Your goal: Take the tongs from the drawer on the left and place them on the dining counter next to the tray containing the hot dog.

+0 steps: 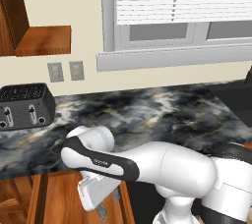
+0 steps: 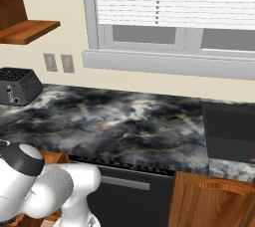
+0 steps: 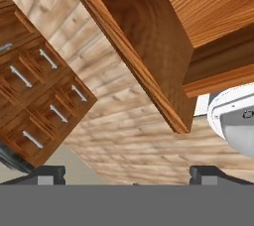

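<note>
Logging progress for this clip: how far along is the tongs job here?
Done: nothing yet. In hand: the gripper, open and empty, hangs low beside the wooden cabinet fronts under the marbled counter. Left: grasp the tongs, carry them to the dining counter, and set them beside the tray.

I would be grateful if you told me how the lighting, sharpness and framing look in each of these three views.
Left base view: even, soft light, no glare on the marbled counter; the toaster looks slightly soft. Right base view: equally flat light, faint shading under the window sill. Hand view: rolled steeply, so the drawer fronts run diagonally; wood grain sharp, the fingertips barely in frame.
</note>
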Tool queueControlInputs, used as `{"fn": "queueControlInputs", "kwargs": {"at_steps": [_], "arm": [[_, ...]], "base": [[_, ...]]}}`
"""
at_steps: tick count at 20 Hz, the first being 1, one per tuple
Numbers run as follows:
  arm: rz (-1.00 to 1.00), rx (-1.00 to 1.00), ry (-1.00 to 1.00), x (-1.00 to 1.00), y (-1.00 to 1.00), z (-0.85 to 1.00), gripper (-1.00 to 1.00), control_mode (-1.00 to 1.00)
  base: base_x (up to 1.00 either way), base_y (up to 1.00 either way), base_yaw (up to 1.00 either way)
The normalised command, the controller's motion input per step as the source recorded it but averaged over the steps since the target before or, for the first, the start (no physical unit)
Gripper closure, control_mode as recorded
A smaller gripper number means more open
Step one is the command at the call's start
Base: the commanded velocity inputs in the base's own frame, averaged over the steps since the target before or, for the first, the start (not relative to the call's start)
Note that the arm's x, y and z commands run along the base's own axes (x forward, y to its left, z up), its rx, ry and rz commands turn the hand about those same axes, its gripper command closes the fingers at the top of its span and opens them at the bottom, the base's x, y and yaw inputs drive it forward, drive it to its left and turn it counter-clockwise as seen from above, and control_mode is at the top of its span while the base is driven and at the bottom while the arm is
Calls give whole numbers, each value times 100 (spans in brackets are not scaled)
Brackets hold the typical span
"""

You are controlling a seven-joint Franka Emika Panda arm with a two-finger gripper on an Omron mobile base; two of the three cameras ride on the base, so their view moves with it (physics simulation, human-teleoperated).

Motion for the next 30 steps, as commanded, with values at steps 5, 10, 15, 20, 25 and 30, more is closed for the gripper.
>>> {"fn": "queueControlInputs", "kwargs": {"at_steps": [5,10,15,20,25,30], "arm": [[-3,-11,0,32,-34,22,-100,-100],[0,-2,-5,3,-17,4,-100,-100],[0,0,-3,0,-21,1,-100,-100],[0,0,-4,1,-36,0,-100,-100],[0,0,-10,0,-27,0,-100,-100],[0,1,-10,0,-13,0,-100,-100]], "base": [[0,0,0],[0,0,0],[0,0,0],[0,0,0],[0,0,0],[0,0,0]]}}
